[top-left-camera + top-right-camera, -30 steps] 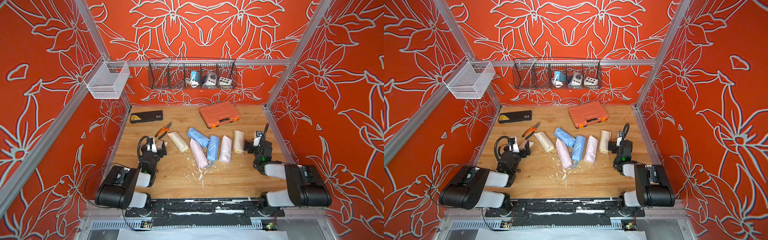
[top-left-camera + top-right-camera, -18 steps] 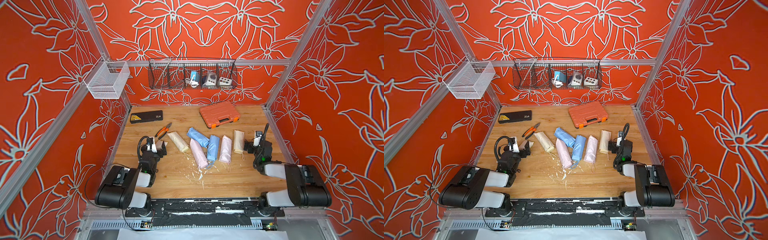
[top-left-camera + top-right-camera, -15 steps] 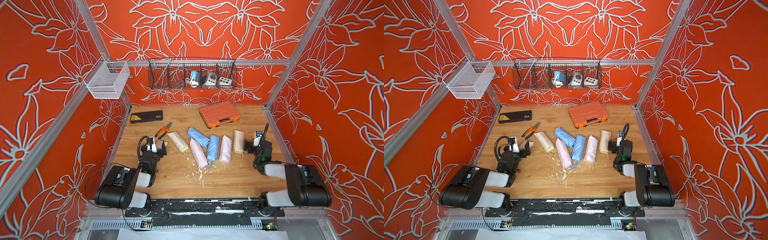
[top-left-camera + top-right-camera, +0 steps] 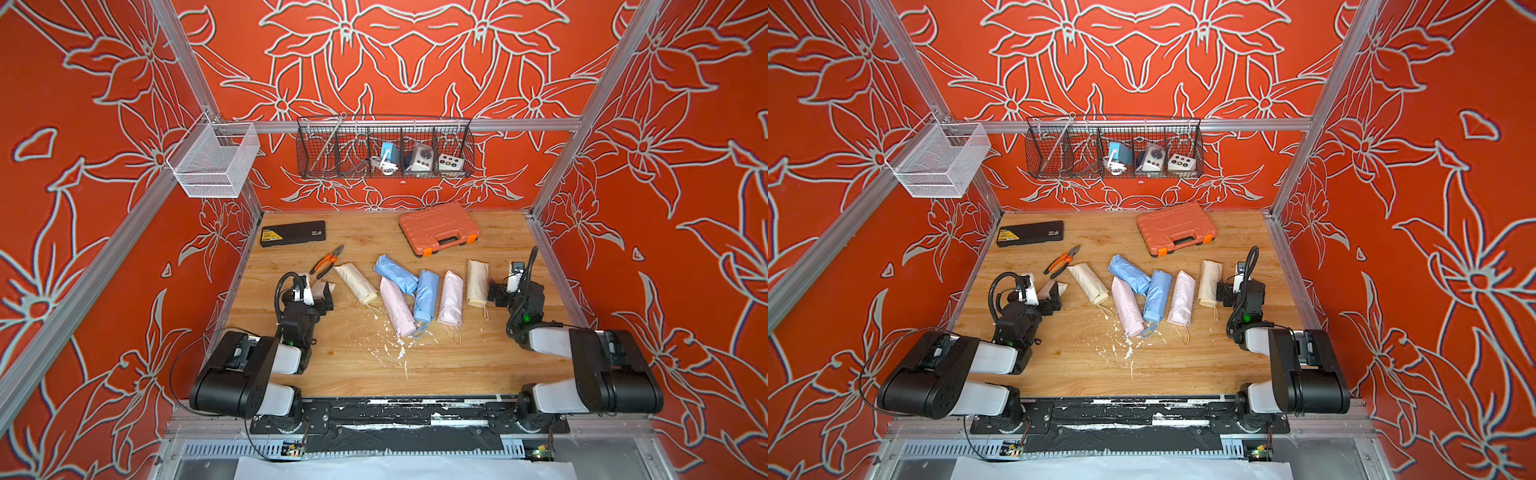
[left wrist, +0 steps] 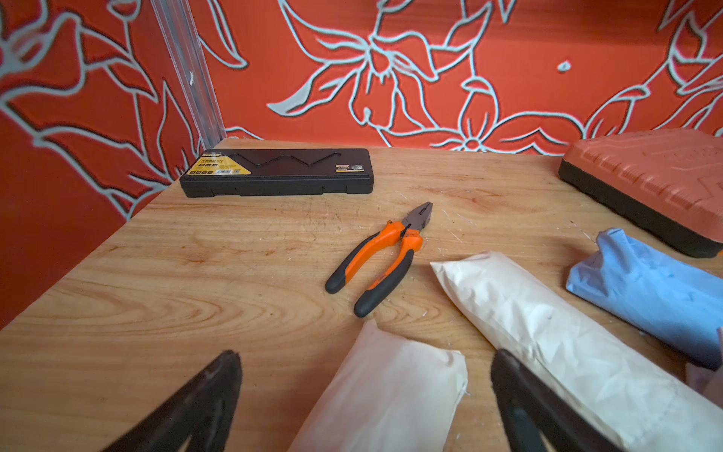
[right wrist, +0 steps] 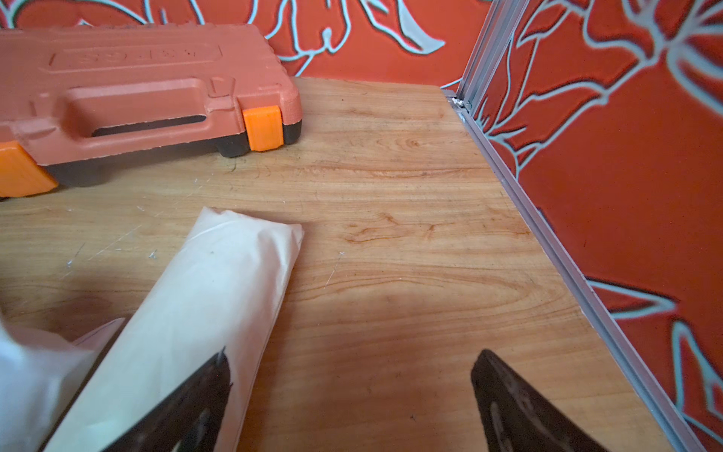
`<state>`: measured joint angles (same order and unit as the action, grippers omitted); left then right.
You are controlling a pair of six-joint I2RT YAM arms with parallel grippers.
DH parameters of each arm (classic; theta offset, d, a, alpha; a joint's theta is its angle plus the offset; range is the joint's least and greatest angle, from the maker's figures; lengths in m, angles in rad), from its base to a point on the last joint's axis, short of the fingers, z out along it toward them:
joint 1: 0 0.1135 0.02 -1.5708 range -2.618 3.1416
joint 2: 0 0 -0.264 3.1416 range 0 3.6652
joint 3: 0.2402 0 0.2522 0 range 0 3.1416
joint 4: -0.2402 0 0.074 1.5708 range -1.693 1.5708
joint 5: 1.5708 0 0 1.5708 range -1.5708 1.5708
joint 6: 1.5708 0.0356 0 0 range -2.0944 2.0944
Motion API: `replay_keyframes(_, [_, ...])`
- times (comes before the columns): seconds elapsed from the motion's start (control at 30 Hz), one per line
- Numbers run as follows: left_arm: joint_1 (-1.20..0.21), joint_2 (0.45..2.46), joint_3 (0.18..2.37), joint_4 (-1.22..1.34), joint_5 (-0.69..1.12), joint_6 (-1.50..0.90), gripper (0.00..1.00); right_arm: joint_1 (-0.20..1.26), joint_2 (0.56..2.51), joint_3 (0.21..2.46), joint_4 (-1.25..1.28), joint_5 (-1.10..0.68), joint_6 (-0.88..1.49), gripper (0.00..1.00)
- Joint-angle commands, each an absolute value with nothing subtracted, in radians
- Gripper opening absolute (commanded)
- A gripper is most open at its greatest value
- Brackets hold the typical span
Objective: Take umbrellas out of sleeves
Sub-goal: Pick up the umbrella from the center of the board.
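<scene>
Several sleeves, cream, pale pink and light blue, lie in a loose row across the middle of the wooden table, each filled out by its umbrella; only cords and a cream handle end (image 4: 369,296) poke out. My left gripper (image 4: 322,291) (image 5: 365,355) is open, its fingers standing wide on either side of a short cream sleeve (image 5: 385,395) without touching it. Beside that lies a longer cream sleeve (image 4: 354,281) (image 5: 547,332). My right gripper (image 4: 494,293) (image 6: 353,355) is open over bare wood, one finger (image 6: 187,407) above the rightmost cream sleeve (image 4: 477,282) (image 6: 203,305).
Orange-handled pliers (image 4: 328,262) (image 5: 385,250) lie just beyond the left gripper. A black case (image 4: 293,233) sits at the back left, an orange plastic case (image 4: 440,227) (image 6: 129,86) at the back right. Wire baskets (image 4: 384,149) hang on the walls. White flecks (image 4: 395,349) litter the front.
</scene>
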<state>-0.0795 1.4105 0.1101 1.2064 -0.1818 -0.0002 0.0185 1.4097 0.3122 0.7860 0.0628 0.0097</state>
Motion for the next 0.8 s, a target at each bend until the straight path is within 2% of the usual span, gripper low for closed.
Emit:
replay_keyframes(0.0, [-0.080, 1.411, 0.113, 1.236, -0.184, 0.000, 0.98, 0.026, 1.412, 0.326, 0.788, 0.072, -0.004, 0.98])
replay_keyframes(0.77, [-0.068, 1.423, 0.107, 1.269, -0.164, -0.003, 0.98, 0.017, 1.405, 0.323, 0.788, 0.053, 0.003, 0.98])
